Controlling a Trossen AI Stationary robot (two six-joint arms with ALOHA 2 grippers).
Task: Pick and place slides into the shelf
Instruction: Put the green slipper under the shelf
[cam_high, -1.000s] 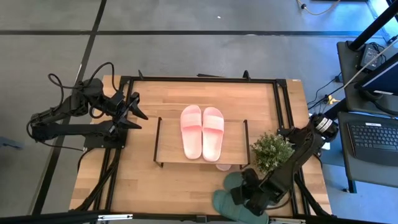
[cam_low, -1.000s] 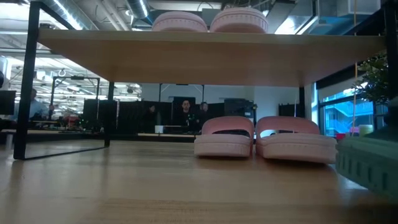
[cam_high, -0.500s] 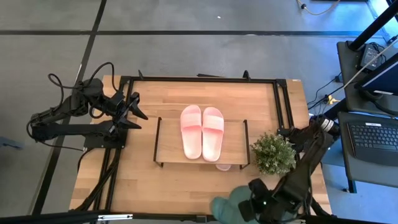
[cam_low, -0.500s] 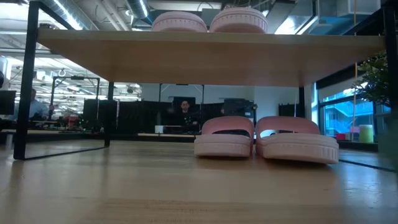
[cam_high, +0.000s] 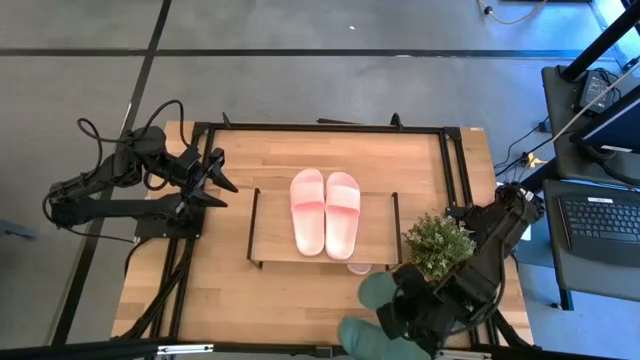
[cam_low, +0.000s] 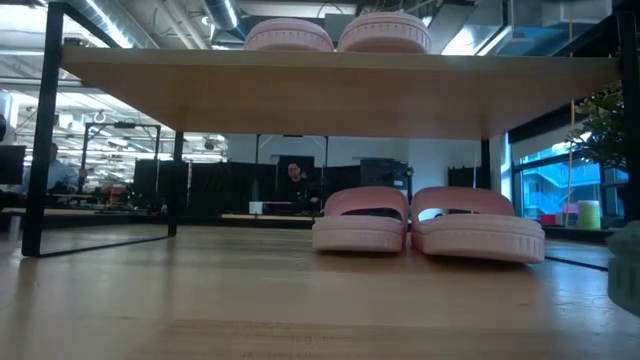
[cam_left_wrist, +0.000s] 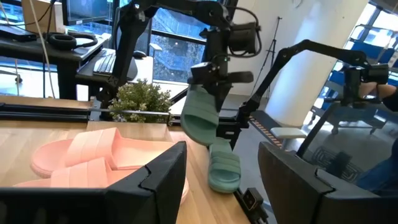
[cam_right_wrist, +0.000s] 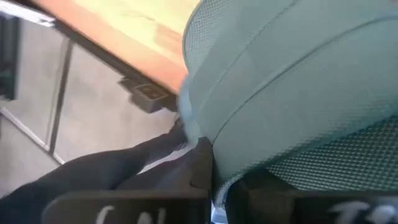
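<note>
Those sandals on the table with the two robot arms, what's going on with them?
The right gripper is shut on a green slide and holds it in the air near the table's front right corner. The other green slide lies on the table below it. One pink pair sits on top of the shelf, and a second pink pair sits beneath it. The left gripper waits open at the table's left side.

one pair (cam_high: 325, 212) on shelf (cam_high: 275, 245), another (cam_low: 428, 228) apparently beneath

Both arms (cam_high: 120, 185) are matte black, jointed, trailing looped black cables (thickest at left).
</note>
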